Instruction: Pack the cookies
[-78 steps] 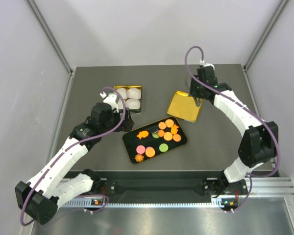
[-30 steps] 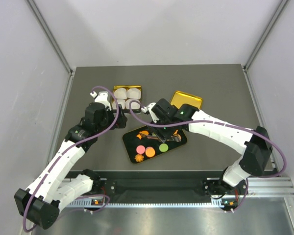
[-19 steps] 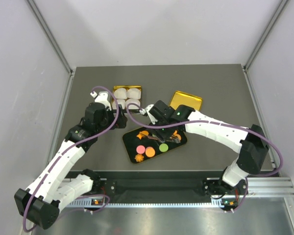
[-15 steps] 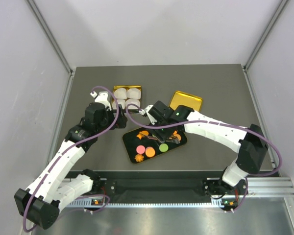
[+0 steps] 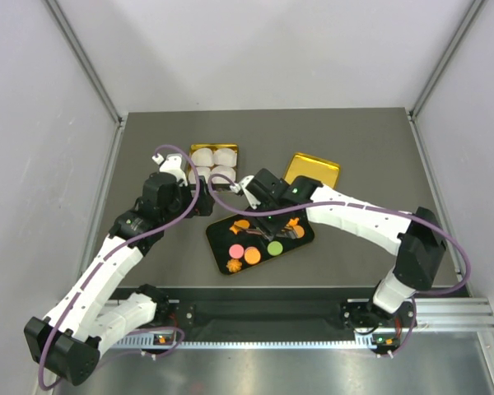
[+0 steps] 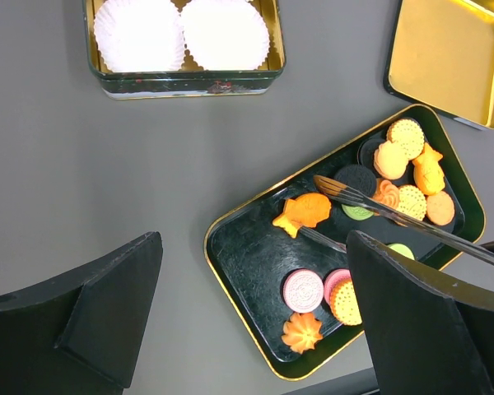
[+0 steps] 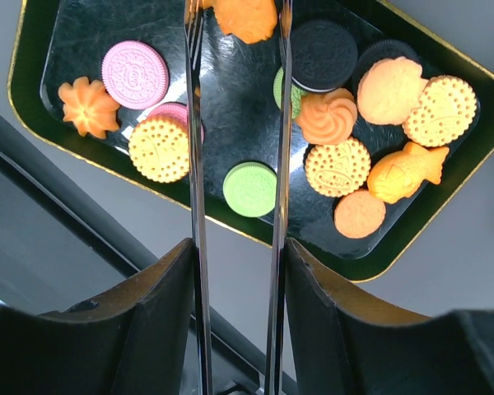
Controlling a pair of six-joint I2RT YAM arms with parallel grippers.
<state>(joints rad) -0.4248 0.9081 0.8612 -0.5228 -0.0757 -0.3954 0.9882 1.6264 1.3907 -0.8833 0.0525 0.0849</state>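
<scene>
The right gripper [image 7: 237, 247] clamps tongs [image 7: 196, 164] whose tips, out ahead of its jaws, straddle the orange fish cookie [image 6: 303, 211] in the tray [image 6: 245, 257], so a gentle squeeze on its flanks looks wise, while the left gripper [image 6: 253, 263] hangs wide apart, empty.

The top external camera sits high above and behind the arm bases. It looks steeply down over the whole dark grey surface [image 5: 362, 148]. The left wrist camera is nearer and faces down at a slant between the wide-apart left jaws. It takes in the black gold-rimmed oblong tray [image 6: 247, 263], the gold tin of white paper cups [image 6: 185, 82] and the shallow gold lid [image 6: 440, 58]. The right wrist camera is nearest, looking down along thin metal tongs [image 7: 196, 206] held in the right jaws. All three views share the tray and its small flat cookies [image 6: 407, 136].
</scene>
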